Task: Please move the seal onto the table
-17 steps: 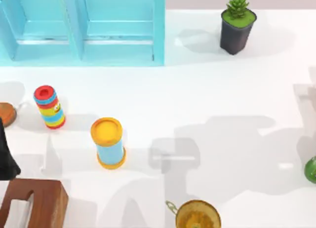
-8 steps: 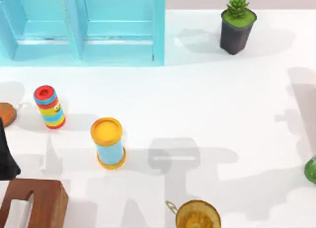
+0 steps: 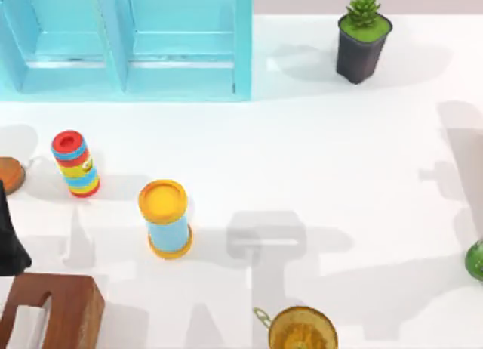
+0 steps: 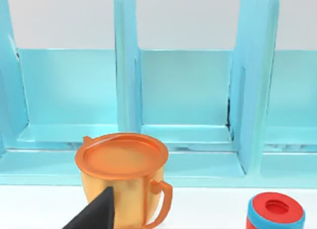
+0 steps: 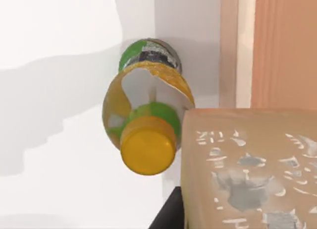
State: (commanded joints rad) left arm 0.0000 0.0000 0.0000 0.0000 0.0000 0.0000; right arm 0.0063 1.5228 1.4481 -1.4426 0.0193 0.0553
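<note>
The right claw (image 5: 178, 219) holds the seal (image 5: 247, 169). In the right wrist view one dark finger (image 5: 171, 215) presses on the side of the tan block, so I think the claw is closed tight on it. The seal is very near the camera, with pale scratchy marks on its face.

Under it is the wooden stand at the table's right edge. A green and orange bottle (image 5: 146, 120) with a yellow cap stands on the white table beside it, seen from above. So the seal is still at the stand, not yet over the table.

The picking up is not done yet. What is left is to lift the seal away from the stand, go down over the table, set it on a bare white spot beside the bottle, and let go.

The left claw (image 3: 9, 243) waits at the left edge, by the orange cup (image 4: 124, 174).
</note>
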